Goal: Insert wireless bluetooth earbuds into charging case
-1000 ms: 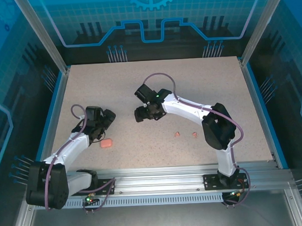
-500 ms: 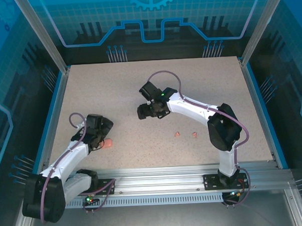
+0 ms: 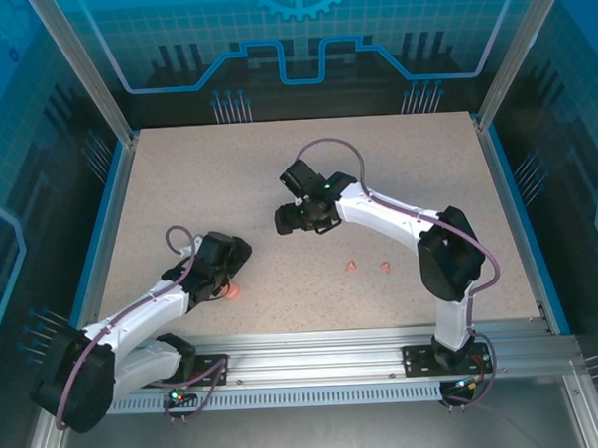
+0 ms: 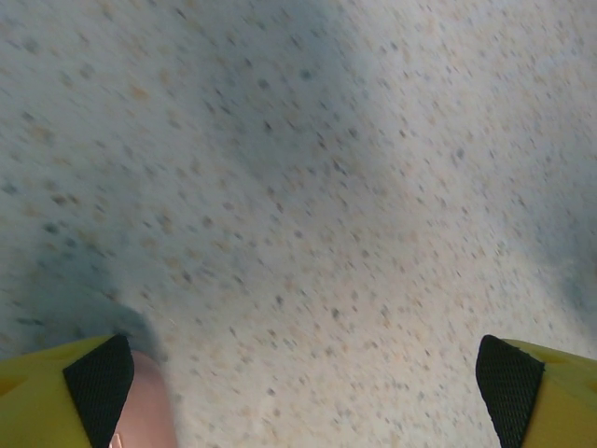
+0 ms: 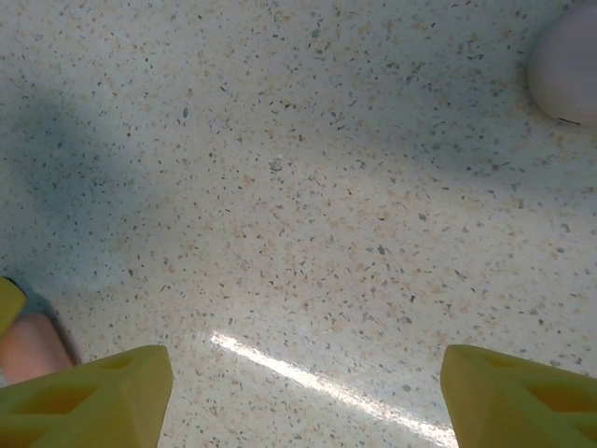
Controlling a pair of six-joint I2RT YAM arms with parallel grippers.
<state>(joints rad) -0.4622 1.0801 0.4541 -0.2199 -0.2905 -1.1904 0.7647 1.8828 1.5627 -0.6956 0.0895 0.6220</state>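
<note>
Top external | step judged: approach to pink case [image 3: 230, 291] | your left pincer [image 4: 303, 378] gaped wide, empty | right pincer [image 5: 303, 392] open, empty | next: you needed it centred over case.

Speckled table [image 3: 178, 190]; pink earbuds [image 3: 351, 266], pink case [image 3: 233, 292]

Right pincer [image 5: 303, 373] spread wide over the speckled table [image 5: 280, 187].

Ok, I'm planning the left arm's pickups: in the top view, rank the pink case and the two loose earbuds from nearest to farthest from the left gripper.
1. pink case, right beside the left gripper.
2. left-hand earbud, off to its right.
3. right-hand earbud, farther right still.
</note>
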